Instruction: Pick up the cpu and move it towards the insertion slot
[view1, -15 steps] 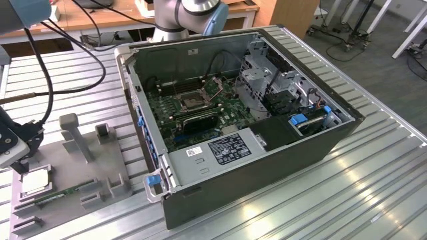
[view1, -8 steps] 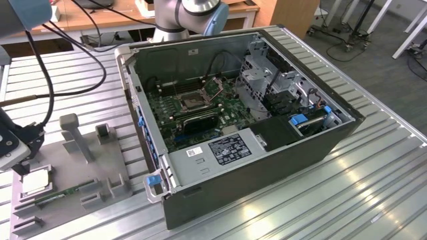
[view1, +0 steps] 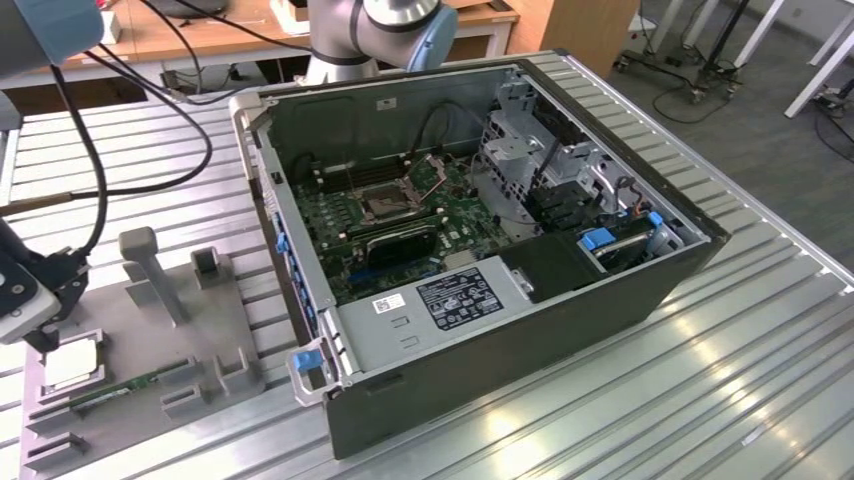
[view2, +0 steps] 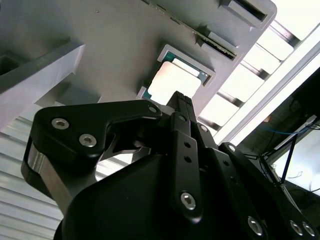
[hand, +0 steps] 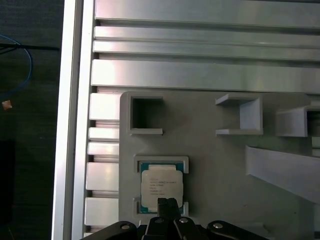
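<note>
Open PC case (view1: 641, 290) is lying on its side on the table (view1: 747, 400), so the insertion slot (view1: 384, 205) is facing up. Grey fixture plate (view1: 120, 340) is sitting near the table's edge. Its raised nest is locating the cpu (hand: 161, 186) flat by the plate's edge: silvery lid, green rim. Gripper (hand: 167, 202) is hovering just over it, jaws seemingly pressed together, not gripping it.

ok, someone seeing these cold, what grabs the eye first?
The open computer case in the middle of the exterior view, green motherboard bared, the insertion slot near its centre. At the exterior view's left the gripper hangs over the cpu, which lies in a pocket of a grey fixture plate.
</note>
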